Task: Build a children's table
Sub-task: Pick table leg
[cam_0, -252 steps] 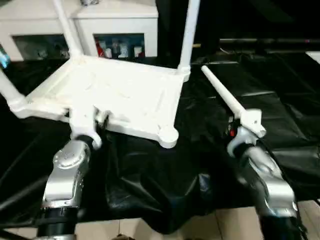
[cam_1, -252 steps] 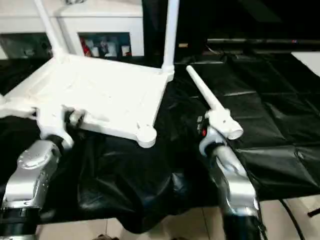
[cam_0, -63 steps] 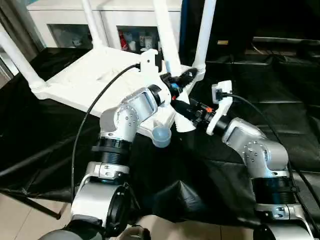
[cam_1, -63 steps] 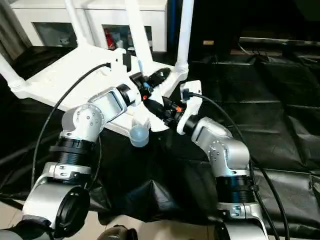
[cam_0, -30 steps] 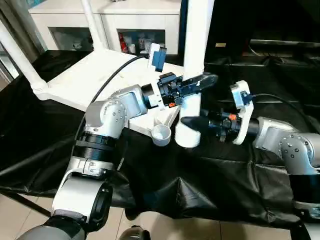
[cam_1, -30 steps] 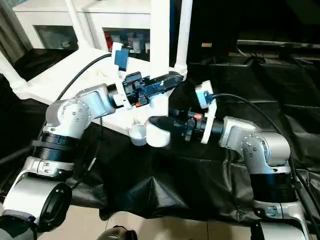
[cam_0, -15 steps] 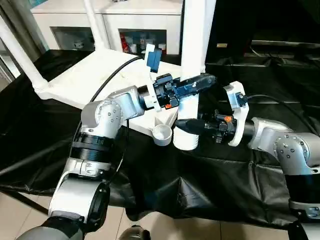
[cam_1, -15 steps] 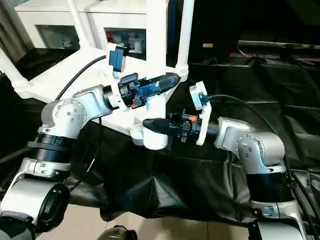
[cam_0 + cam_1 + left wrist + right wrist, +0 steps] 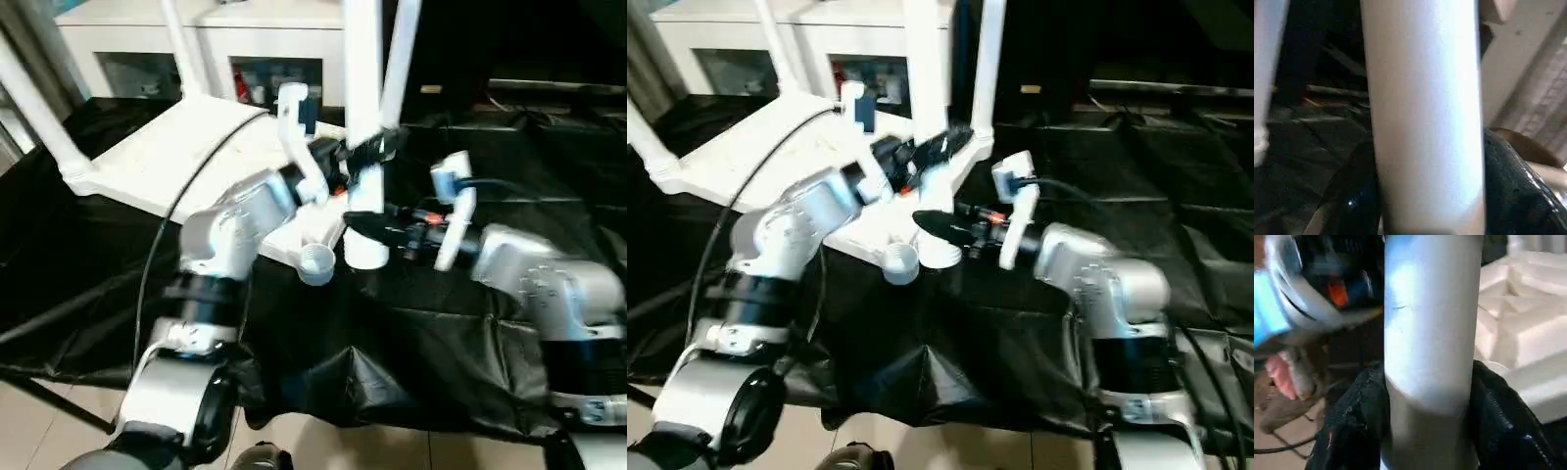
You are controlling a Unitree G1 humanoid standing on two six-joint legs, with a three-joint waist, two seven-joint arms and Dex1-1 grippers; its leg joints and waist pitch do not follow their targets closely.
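Presently both grippers, left (image 9: 367, 152) and right (image 9: 364, 223), clamp fourth leg (image 9: 362, 117) upright beside tabletop (image 9: 186, 157) near-corner socket (image 9: 315, 262), apparently for alignment; leg base not yet seated, likely.

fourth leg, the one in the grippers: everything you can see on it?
The fourth leg is a smooth white plastic-looking tube, held upright, wide open end down and hanging beside the empty near corner socket of the upturned tabletop, not yet seated in it. Its top runs out of the picture. The left gripper clasps it higher up; the right gripper clasps it near the wide end, black fingers on both sides. Three other legs already stand in their sockets.
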